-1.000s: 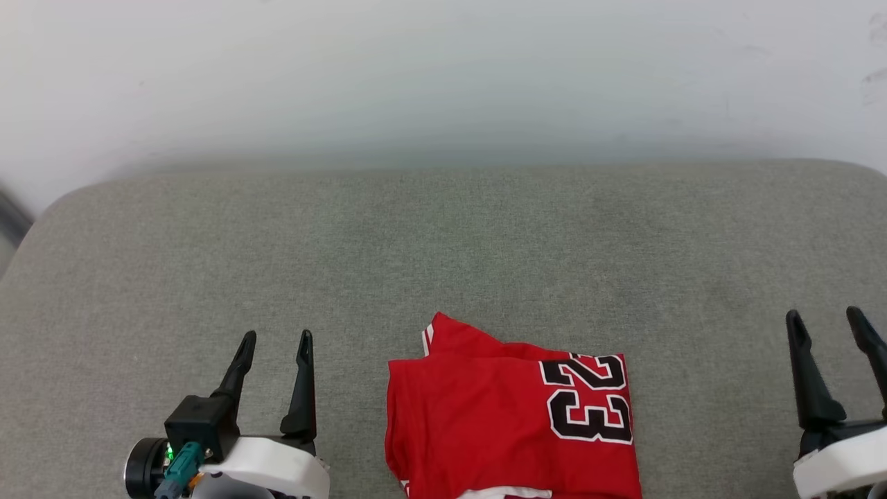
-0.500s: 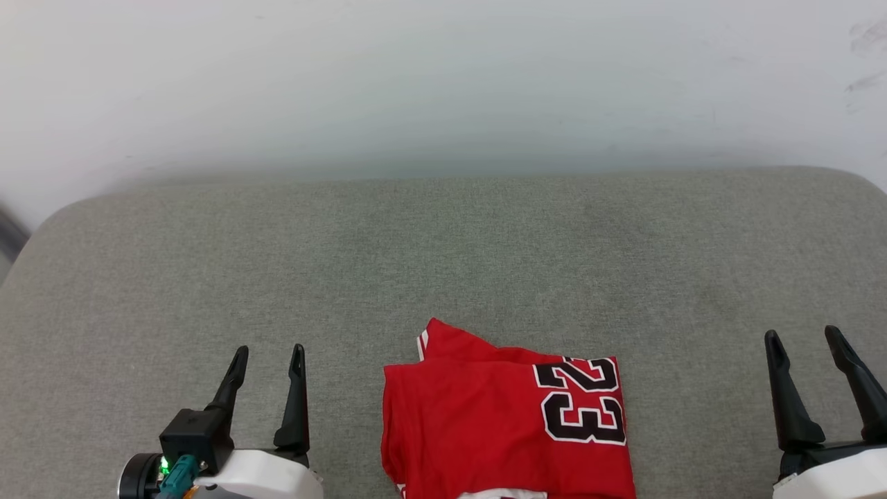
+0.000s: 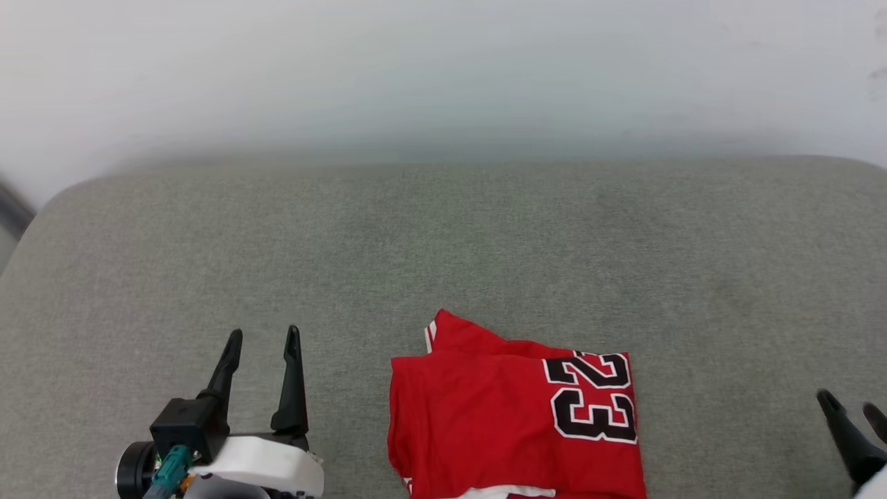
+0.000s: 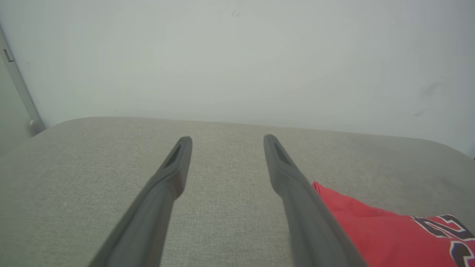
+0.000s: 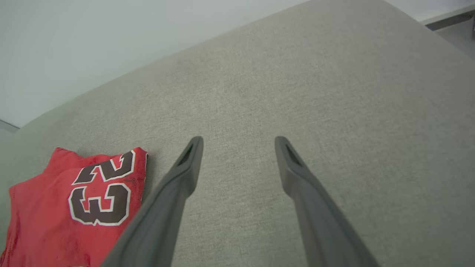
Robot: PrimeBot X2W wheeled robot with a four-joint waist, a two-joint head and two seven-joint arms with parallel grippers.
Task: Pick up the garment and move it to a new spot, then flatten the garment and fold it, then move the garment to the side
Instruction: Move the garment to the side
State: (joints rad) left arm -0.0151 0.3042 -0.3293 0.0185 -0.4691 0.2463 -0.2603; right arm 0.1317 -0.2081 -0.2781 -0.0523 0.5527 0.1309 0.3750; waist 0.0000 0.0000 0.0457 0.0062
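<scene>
"So, where did the garment lie from your claws at that moment?"

"I go from the left. My left gripper (image 3: 264, 333) hovered over the grey cushion (image 3: 443, 242). Its two fingers were apart with nothing between them, and they pointed toward the wall (image 3: 443, 69). To its right lay the garment (image 3: 485, 423), a red folded packet near the front edge of the cushion, with the dark number at its right side. No finger touched it."

"And the other arm?"

"My right gripper (image 3: 849, 402) was in the lower right corner of the head view, spread and empty as well. It was well apart from the cloth, with bare cushion between them."

"Which arm was nearer, then?"

"The left one, I judged. In the left wrist view the red edge began just beside the right finger. The head view cut off the near edge of the packet, so I could not tell its long axis with certainty. What I saw looked about as wide as deep. To move it aside, I would have turned the left claw to the right, toward the packet's left edge."
</scene>
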